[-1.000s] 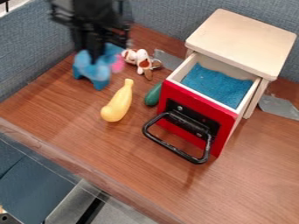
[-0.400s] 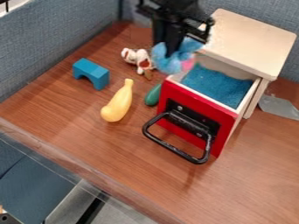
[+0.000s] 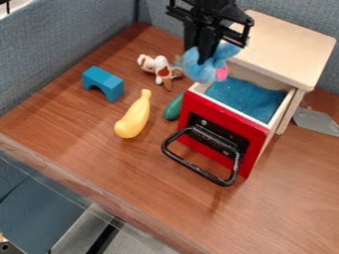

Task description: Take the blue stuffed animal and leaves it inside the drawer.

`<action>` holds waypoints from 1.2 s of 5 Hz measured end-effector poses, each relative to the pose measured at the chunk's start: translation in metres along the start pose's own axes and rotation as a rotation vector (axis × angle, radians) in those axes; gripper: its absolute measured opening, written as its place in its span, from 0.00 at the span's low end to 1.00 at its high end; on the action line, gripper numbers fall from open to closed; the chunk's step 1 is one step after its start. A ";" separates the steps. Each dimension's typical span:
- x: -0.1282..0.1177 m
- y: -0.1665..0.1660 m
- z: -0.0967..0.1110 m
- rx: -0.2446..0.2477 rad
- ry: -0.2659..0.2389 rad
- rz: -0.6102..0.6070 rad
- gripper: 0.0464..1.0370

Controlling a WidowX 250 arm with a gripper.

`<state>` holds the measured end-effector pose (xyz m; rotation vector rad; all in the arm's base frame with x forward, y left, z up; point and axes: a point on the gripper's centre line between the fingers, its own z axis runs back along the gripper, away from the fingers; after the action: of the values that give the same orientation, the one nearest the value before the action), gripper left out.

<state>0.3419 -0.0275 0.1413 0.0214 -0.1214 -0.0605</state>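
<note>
1. Handle, nearest item of note: the black handle (image 3: 198, 172) projects from the drawer (image 3: 212, 107) toward the front of the table (image 3: 132, 173). The drawer stands open, so no pull is called for.
2. Beside the drawer: the green toy (image 3: 173, 108) lies just left of the red front in the view, with the yellow toy (image 3: 134, 118) further left. Both are off the route and should be left alone.
3. Drawer interior: a blue lining (image 3: 246, 99) covers the bottom. The opening is judged wide enough for the load, provided the release is made over its middle.
4. Load: the blue stuffed animal (image 3: 197, 72), with a pink part, is held up at the drawer's rear left corner in the view. It is not yet inside.
5. Gripper (image 3: 204, 57): the fingers are clamped on the stuffed animal. Step in hand, as judged: carry it over the opening. Recommended: keep the grip firm, shift right and somewhat toward the camera, clear the side wall, then lower and release. Dropping early risks the soft body hanging over the rim.
6. Cabinet top (image 3: 281, 44), behind: it overhangs the rear of the drawer. Arm and load should keep forward of its edge to avoid snagging.
</note>
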 end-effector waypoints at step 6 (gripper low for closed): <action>0.030 -0.039 -0.016 0.008 0.000 -0.035 0.60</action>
<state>0.3711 -0.0682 0.1281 0.0311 -0.1217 -0.0952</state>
